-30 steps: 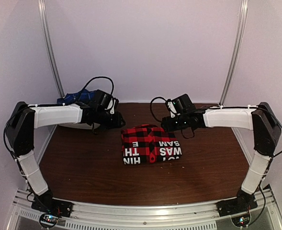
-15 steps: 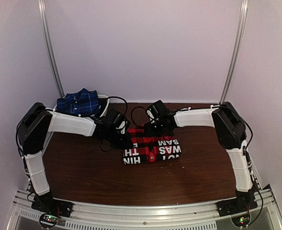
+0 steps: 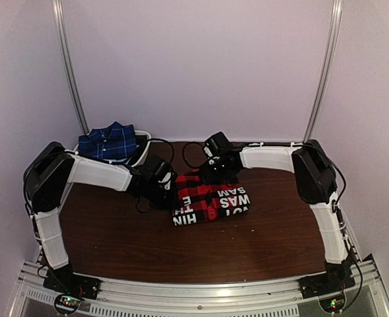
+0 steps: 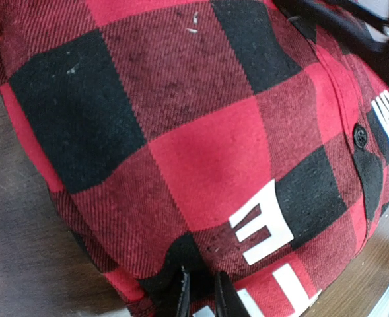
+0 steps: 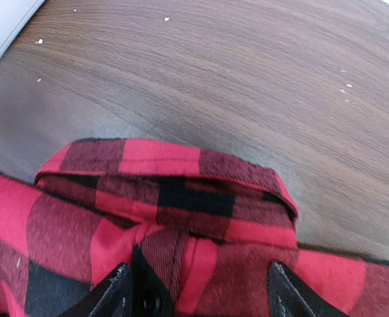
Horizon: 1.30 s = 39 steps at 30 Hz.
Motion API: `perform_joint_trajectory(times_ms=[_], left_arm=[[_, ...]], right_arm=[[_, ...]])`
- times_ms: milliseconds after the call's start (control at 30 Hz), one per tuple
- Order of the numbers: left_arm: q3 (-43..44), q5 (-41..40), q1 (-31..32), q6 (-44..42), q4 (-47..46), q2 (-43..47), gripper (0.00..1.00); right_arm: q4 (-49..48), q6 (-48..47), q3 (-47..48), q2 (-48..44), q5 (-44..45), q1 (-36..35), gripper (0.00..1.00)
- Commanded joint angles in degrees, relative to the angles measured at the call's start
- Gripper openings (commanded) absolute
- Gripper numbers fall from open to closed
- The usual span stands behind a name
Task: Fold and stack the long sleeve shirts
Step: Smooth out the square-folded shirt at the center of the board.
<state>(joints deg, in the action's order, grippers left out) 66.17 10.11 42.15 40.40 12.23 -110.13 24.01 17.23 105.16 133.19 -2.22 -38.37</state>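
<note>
Left gripper (image 3: 162,191) is down at the left edge of the red shirt (image 3: 211,198). Its wrist view shows the fingertips (image 4: 182,297) nearly together with a fold of plaid between them, so it reads as clamped on the cloth. The red shirt sits mid-table as a folded rectangle, white letters (image 3: 234,206) up, flat on the table (image 3: 115,244). Right gripper (image 3: 215,173) is at the shirt's far edge by the collar (image 5: 161,158). Its jaws stand wide apart, one finger either side of the collar band, nothing gripped. Judgement: folding of the red one looks done, and the step in hand is taking hold of the packet to shift it for stacking. The next move calls for the right jaws to move to the shirt's right edge and close there. Then both arms lift level and together so the fold doesn't open, and carry toward back left. Around: the blue shirt (image 3: 108,140) lies bundled at the back-left corner on what looks like a white tray (image 3: 143,140), well apart from the red one. In the way: the left arm (image 3: 98,173) lies across the line between the two shirts, the tray rim needs clearing, and a black cable (image 3: 189,150) loops near the right wrist, close to the collar.
</note>
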Motion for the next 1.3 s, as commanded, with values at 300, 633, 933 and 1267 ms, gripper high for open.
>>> perform_joint_trajectory(times_ms=[300, 633, 933, 1267], left_arm=[[11.8, -2.9, -2.3, -1.7, 3.9, 0.8, 0.20], [23.6, -0.6, -7.6, -3.4, 3.6, -12.9, 0.17], [24.6, 1.1, -10.9, -4.6, 3.9, -17.4, 0.16], [25.5, 2.1, -11.4, -6.2, 6.2, -14.1, 0.19]], right_arm=[[-2.5, 1.3, -23.8, -27.4, 2.4, -0.5, 0.62], [-7.0, 2.4, -36.2, -28.5, 1.5, -1.1, 0.56], [-8.2, 4.9, -43.0, -27.8, 1.1, -1.9, 0.54], [-9.1, 10.2, -49.0, -31.1, -2.7, -5.7, 0.53]])
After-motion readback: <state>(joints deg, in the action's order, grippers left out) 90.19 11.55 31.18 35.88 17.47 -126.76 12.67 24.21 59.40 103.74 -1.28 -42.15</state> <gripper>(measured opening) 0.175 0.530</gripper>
